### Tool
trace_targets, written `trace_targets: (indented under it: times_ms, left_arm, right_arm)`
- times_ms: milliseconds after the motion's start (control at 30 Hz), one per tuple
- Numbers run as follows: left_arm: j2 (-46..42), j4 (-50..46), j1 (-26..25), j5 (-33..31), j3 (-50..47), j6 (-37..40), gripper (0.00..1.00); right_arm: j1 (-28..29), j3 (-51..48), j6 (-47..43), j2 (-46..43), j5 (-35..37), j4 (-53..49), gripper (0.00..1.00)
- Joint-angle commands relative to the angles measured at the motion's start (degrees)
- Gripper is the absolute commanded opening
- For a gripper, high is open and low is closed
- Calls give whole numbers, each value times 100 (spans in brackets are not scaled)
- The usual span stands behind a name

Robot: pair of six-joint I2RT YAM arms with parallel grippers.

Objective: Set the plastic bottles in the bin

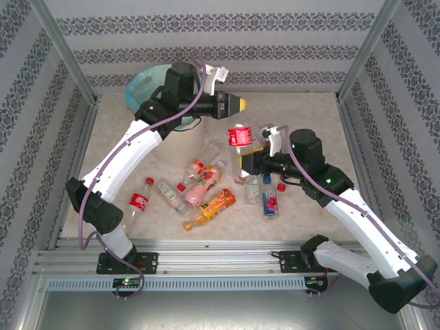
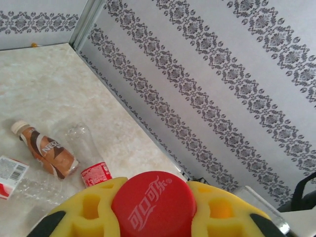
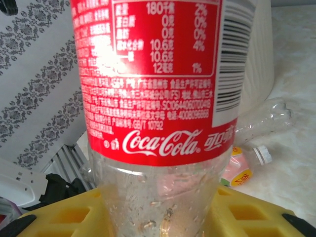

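- Nearest, the loose plastic bottles point(image 1: 203, 192) lie clustered mid-worktop point(image 1: 309, 117), between the arms.
- Just beyond, the right hand point(image 1: 243, 163) grips a Coca-Cola bottle point(image 1: 239, 135) by its clear lower body (red label above the fingers).
- Farther, the left hand point(image 1: 240, 104) is clamped on a red Coca-Cola cap point(image 2: 153, 205).
- The bin point(image 1: 141, 86) stands far left.

A clear cola bottle point(image 1: 240, 136) with a red label is gripped at its clear lower body and at its red cap point(image 2: 154, 205), roughly upright. The other bottles lie on their sides in a loose cluster on the table: a red-labelled bottle point(image 1: 139, 201) at the left, a pink bottle point(image 1: 203, 187) and an orange bottle point(image 1: 212, 206) in the middle, and a blue-labelled bottle point(image 1: 269, 203) at the right. The bin point(image 1: 141, 88) stands in the far-left corner, its blue-green bag folded over the rim, partly hidden.
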Motion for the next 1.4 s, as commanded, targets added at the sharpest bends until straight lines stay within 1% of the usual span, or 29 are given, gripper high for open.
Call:
trace_targets:
  times_ms: [0,67,100,133,167,233,300,333,467,600,733,800,933,1000,1167,1267,1367]
  left_arm:
    - [-160,267,-28,-100,150,86,5]
    - [-203,276,-28,-222,216,76,0]
    - [-238,253,-20,-314,277,91,0]
    - [-264,181,-20,-436,381,152,0]
    - [-291,90,-8,-571,502,226,0]
    - [-372,-92,69,-908,820,360,0]
    - [-482,-128,222,-1112,1085,391,0]
    - [-560,-104,321,-1231,1200,393,0]
    - [-905,-83,646,-1831,1534,668,0]
    - [-1239,-143,754,-2929,1668,1442,0]
    - [-1164,-451,880,-3830,1890,2237,0]
    - [-1037,-506,968,-4079,1927,2492,0]
    - [-734,-423,1178,-4396,1826,2791,0]
    - [-612,-417,1313,-4426,1726,2805,0]
    - [-429,-260,1557,-4230,1160,2667,0]
    - [-411,72,1722,-4198,556,2533,0]
    - [-420,521,1937,-3848,-89,2172,0]
  right_arm:
    - [94,168,13,-38,-17,218,50]
    - [101,243,35,-20,39,199,53]
    - [101,285,29,-20,92,190,61]
    - [101,348,43,-43,202,150,72]
    - [101,398,52,-69,319,134,79]
    - [101,479,35,-199,602,117,87]
    - [105,519,22,-400,969,126,97]
    - [96,524,5,-517,1163,144,98]
    - [103,495,-61,-963,1814,198,98]
    - [88,390,-106,-1277,2218,239,98]
    - [92,309,-64,-1338,2268,185,96]
    - [97,274,-11,-1339,2239,204,95]
    - [101,208,111,-1345,2170,218,93]
    - [109,170,164,-1388,2193,221,93]
    - [110,31,231,-1494,2231,197,92]
    - [110,-3,246,-1502,2234,155,91]
    - [112,-10,222,-1497,2212,109,91]
